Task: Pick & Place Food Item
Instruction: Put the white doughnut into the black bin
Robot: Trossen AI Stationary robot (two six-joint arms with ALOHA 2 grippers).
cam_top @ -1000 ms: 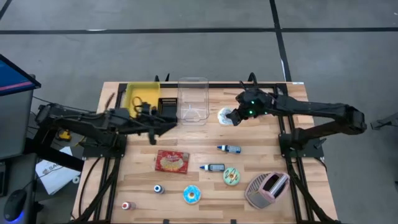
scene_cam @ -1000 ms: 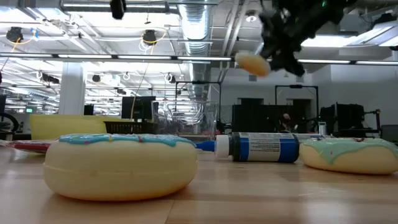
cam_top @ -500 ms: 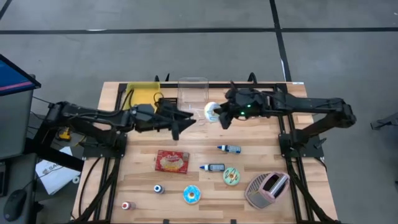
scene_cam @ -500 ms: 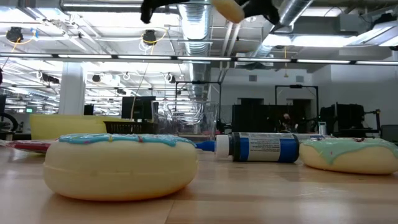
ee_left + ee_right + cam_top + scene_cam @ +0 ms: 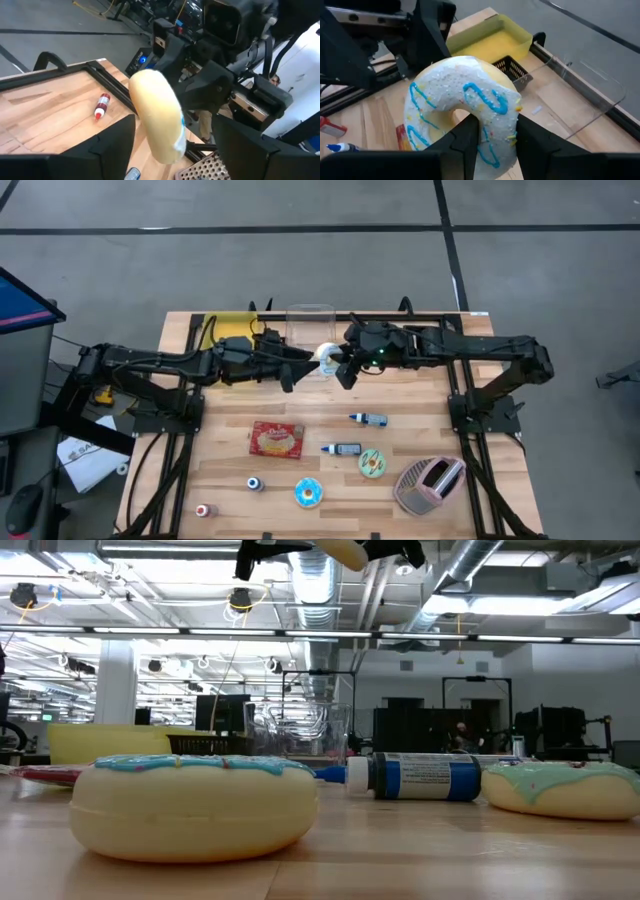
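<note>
A white-frosted donut with blue stripes (image 5: 465, 95) hangs in the air in front of the clear container (image 5: 310, 330); it also shows in the high view (image 5: 327, 357) and at the top of the low view (image 5: 345, 552). My right gripper (image 5: 495, 135), reaching in from the table's right (image 5: 340, 367), is shut on it. My left gripper (image 5: 298, 368) comes from the table's left and is open. Its two fingers (image 5: 112, 147) stand on either side of the donut's edge (image 5: 157, 117), with a gap on both sides. My right gripper holds the donut by one stretch of its ring (image 5: 497, 127). One finger (image 5: 469, 135) stands in the hole and the other (image 5: 534, 142) outside the rim. The fingers come from the table's right, slanting a little downward. The donut stands on edge, lifted clear.
On the far side stand a yellow bin (image 5: 225, 332) and a black basket (image 5: 268, 348). Toward the near side lie a red packet (image 5: 276, 439), two tubes (image 5: 370, 419), a green-frosted donut (image 5: 373, 463), a blue-frosted donut (image 5: 309, 493) and a pink-grey toaster (image 5: 430, 483).
My right gripper has lifted the donut and carried it toward the table's left, from beside the clear container to in front of it, while its wrist rolled. My left gripper has moved toward the table's right, and its fingers now flank the donut.
</note>
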